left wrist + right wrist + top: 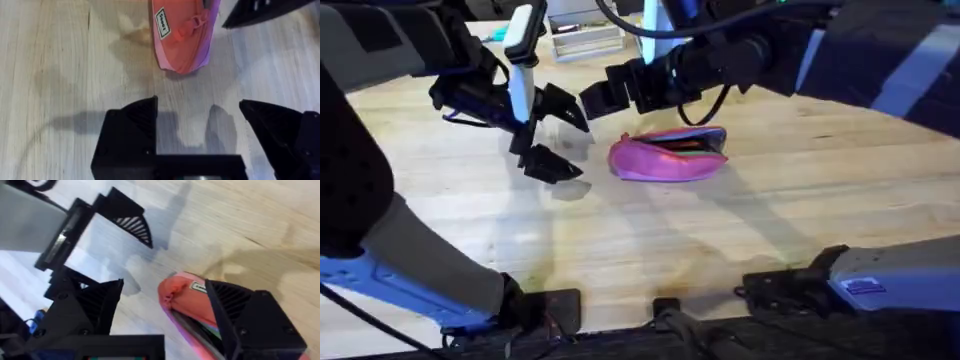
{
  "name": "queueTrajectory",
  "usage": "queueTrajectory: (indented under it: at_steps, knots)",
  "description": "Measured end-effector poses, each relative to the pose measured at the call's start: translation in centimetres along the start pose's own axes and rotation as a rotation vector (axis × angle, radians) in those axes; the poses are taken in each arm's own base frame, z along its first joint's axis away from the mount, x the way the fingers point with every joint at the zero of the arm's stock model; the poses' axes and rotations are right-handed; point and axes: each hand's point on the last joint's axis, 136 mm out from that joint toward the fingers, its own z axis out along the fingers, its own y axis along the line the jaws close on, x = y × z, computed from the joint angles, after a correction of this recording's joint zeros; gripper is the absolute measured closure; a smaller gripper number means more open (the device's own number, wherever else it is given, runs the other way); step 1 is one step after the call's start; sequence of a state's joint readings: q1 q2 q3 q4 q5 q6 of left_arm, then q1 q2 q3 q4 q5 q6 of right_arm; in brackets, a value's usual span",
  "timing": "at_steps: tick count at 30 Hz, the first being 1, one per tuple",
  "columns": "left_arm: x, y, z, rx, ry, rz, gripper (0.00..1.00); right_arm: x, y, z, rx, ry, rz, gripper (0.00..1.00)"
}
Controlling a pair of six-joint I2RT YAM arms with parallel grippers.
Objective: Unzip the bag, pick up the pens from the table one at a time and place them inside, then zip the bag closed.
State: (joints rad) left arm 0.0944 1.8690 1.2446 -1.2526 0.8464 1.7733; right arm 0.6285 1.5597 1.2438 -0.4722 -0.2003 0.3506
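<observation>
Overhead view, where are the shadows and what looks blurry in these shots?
Overhead: soft shadows fall on the table toward the camera from the bag; both near arm bodies are large, dark, blurred. Left wrist: left pincer, open, casts shadows ahead of its fingers. Right wrist: right pincer, open, looks soft beside the bag.

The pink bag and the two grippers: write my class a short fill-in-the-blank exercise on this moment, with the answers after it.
1. The bag lies on the ____ table.
2. The left gripper has its fingers ____, with nothing between them.
3. The bag's main colour is ____.
4. The right gripper hangs over the bag's ____ end in the overhead view.

Missing words: wooden; open; pink; left
</observation>
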Motion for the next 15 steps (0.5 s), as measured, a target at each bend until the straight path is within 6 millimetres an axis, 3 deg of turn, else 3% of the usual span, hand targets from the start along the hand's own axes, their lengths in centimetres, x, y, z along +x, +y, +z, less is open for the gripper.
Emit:
queueTrajectory:
  at_steps: [9, 15]
  knots:
    - [0.0, 0.0, 0.0, 0.000, 0.000, 0.000, 0.008, 0.4, -1.1, -0.1, 0.066, 0.020, -0.022, 0.004]
    - [0.0, 0.0, 0.0, 0.000, 0.000, 0.000, 0.008, 2.0, -2.2, 1.6, 0.097, 0.099, -0.003, 0.004]
